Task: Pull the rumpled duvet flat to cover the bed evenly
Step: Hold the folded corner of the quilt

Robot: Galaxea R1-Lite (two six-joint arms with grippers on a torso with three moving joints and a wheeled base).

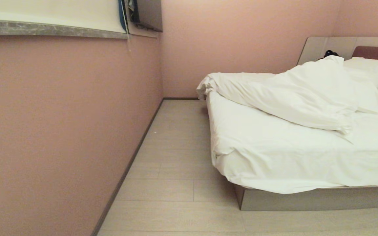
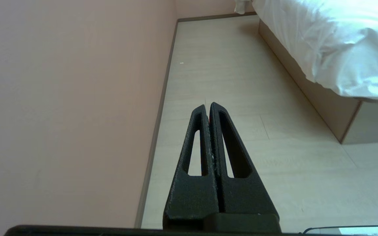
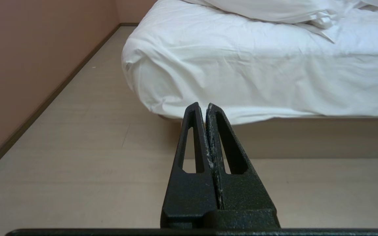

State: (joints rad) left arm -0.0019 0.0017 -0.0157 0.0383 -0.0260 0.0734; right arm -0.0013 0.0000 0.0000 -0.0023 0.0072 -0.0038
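Note:
The bed [image 1: 307, 198] fills the right half of the head view, its near corner toward me and its mattress under a white sheet. A rumpled white duvet [image 1: 294, 95] lies bunched in a heap across the far part of the mattress, leaving the near part bare. Neither arm shows in the head view. My left gripper [image 2: 207, 105] is shut and empty above the floor, left of the bed's corner. My right gripper [image 3: 201, 105] is shut and empty too, well above the floor, short of the bed's near side [image 3: 274, 82]. An edge of the duvet [image 3: 274, 9] lies above.
A pink wall [image 1: 61, 131] runs along the left, with a stone-edged ledge [image 1: 44, 29] up high. A strip of pale wood floor [image 1: 176, 157] lies between wall and bed. White pillows [image 1: 376, 70] and a small dark object [image 1: 330, 52] sit by the headboard [image 1: 317, 47].

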